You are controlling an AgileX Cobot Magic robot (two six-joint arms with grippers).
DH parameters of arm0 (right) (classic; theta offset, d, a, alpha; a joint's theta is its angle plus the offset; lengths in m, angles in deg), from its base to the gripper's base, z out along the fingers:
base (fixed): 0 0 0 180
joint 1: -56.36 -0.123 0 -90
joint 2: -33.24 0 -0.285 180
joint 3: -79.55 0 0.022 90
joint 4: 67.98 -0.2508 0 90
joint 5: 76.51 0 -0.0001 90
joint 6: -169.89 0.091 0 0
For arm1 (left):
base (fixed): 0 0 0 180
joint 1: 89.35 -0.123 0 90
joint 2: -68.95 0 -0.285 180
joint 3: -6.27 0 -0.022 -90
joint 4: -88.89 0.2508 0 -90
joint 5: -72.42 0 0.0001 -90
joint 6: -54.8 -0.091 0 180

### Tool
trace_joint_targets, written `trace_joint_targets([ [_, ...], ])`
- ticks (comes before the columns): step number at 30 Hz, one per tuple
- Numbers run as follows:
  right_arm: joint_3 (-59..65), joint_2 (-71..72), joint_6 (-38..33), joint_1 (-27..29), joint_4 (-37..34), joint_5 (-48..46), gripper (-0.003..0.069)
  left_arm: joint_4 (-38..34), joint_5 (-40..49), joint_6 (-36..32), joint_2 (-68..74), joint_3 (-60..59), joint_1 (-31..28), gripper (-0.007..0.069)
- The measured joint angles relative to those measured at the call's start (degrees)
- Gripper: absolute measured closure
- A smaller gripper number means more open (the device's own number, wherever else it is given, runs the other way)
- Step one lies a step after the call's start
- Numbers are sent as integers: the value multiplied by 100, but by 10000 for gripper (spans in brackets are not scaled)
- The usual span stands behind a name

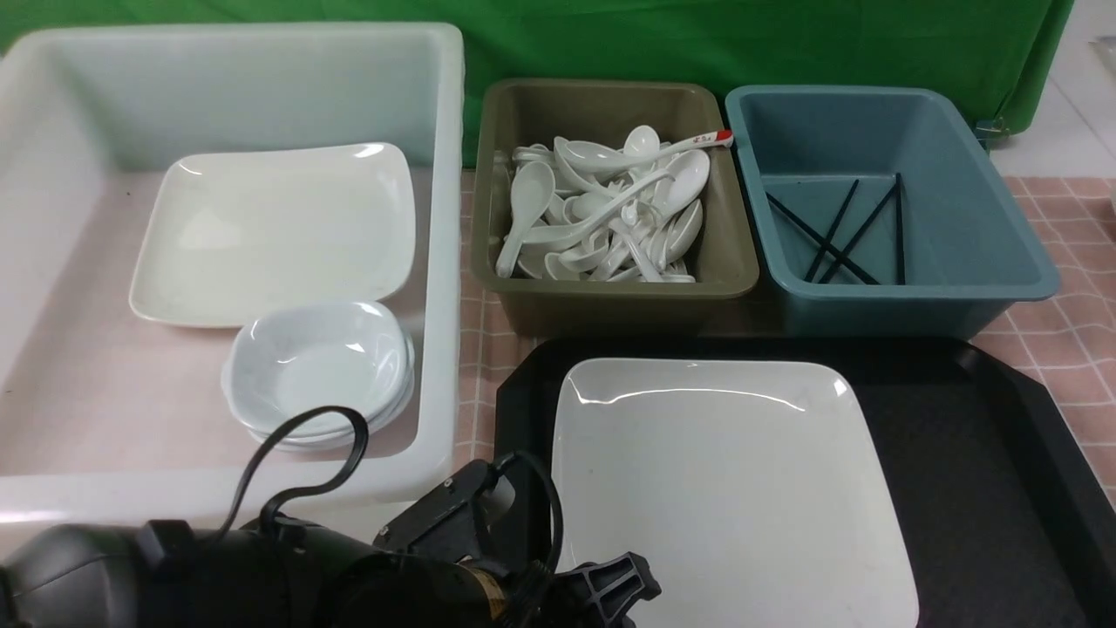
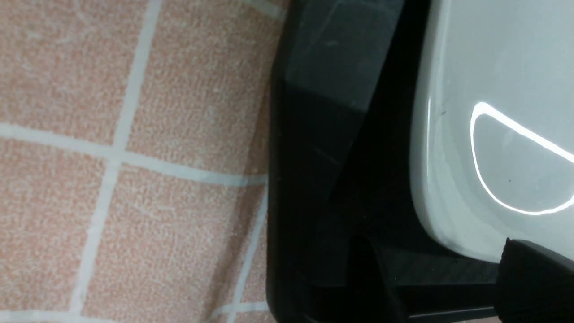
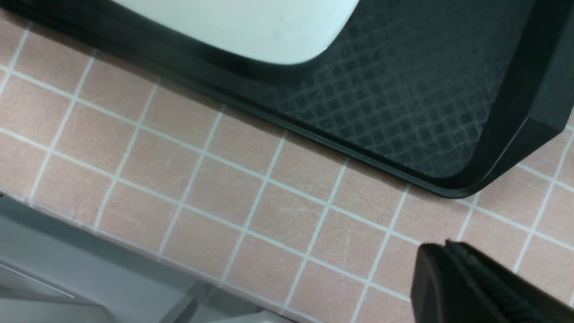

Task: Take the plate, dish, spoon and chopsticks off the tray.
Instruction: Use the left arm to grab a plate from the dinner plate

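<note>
The plate lies on the left part of the tray, which rests on the desk. The left gripper sits at the plate's near-left corner; it is partly open. The right gripper is closed and empty over the desk beside the tray.

A white tub stands at the left of the counter, with a large square white plate lying flat inside it. To its right an olive tub and a blue tub sit side by side. A red-tipped spoon rests on the heap in the olive tub, its tip at the far right corner. A pink checked cloth covers the counter, and a green backdrop hangs behind.
</note>
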Motion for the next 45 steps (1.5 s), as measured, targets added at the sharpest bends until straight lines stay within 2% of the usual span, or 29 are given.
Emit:
trace_joint_targets([
  [5, 0, 0, 0, 0, 0, 0, 629, -39, -17, -41, 0, 0, 0, 277],
  [9, 0, 0, 0, 0, -4, 7, 629, -33, 154, -154, 0, 51, 31, 340],
  [13, 0, 0, 0, 0, -4, 12, 629, 59, 273, -411, 0, 367, 219, 498],
  [14, 0, 0, 0, 0, -4, 12, 629, 66, 273, -411, 0, 381, 225, 506],
  [15, 0, 0, 0, 0, -4, 12, 629, 72, 292, -527, 0, 499, 248, 574],
  [19, 0, 0, 0, 0, -4, 12, 629, 233, 521, -713, 0, 713, 235, 622],
  [21, 0, 0, 0, 0, -4, 12, 629, 597, 823, -777, 0, 889, 187, 629],
  [23, 0, 0, 0, 0, -4, 12, 629, 1338, 1543, -932, 0, 1201, 138, 631],
  [24, 0, 0, 0, 0, -4, 12, 629, 1398, 1609, -932, 0, 1234, 131, 631],
  [26, 0, 0, 0, 0, -4, 31, 629, 1979, 2402, -1304, 6, 1694, 124, 631],
  [28, 0, 0, 0, 0, -4, 36, 629, 2157, 2810, -1850, 6, 1990, 124, 629],
  [29, 0, 0, 0, 0, -14, 36, 629, 2195, 3161, -2403, 6, 2257, 124, 624],
  [31, 0, 0, 0, 0, -15, 36, 629, 2174, 3636, -3072, 6, 2495, 124, 604],
  [34, 0, 0, 0, 0, -20, 36, 629, 2263, 3952, -3423, 6, 2514, 124, 568],
  [37, 0, 0, 0, 0, -26, 36, 629, 2599, 4174, -3905, 78, 2379, 124, 462],
  [41, 0, 0, 0, 0, -31, 42, 629, 2724, 4149, -5158, 349, 2294, 327, 309],
  [43, 0, 0, 0, 0, -36, 42, 629, 2953, 4123, -5656, 461, 2294, 503, 261],
  [44, 0, 0, 0, 0, -36, 42, 629, 2987, 4117, -5656, 473, 2294, 523, 257],
  [45, 0, 0, 0, 0, -36, 42, 629, 3371, 4118, -5903, 552, 2294, 682, 230],
])
